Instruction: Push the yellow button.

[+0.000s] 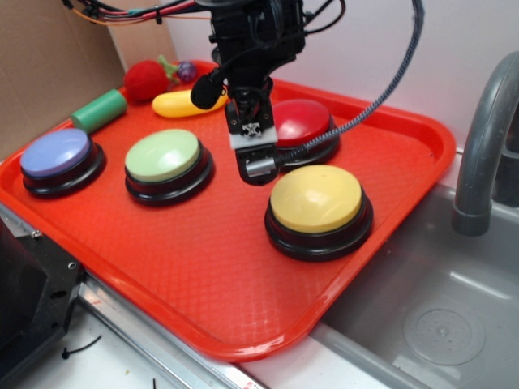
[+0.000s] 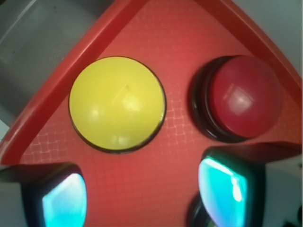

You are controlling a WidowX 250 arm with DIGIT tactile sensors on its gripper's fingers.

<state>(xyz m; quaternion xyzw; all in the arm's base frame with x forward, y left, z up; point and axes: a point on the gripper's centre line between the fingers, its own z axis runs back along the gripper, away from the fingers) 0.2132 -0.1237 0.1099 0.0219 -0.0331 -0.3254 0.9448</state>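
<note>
Yellow button point(image 1: 316, 199) sits on the red tray point(image 1: 203, 275) near its sink-side edge, beside the red button point(image 1: 302, 121). Just off its rim hangs the hand point(image 1: 258, 164), touching nothing, fingers point(image 2: 64, 201) spread apart and empty in the wrist view.

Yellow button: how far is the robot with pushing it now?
Done: the gripper has come over the tray, near the yellow button. In hand: lining up, as the wrist view shows the button ahead of the fingertips, not under them. Left: move over the dome and press down.
</note>
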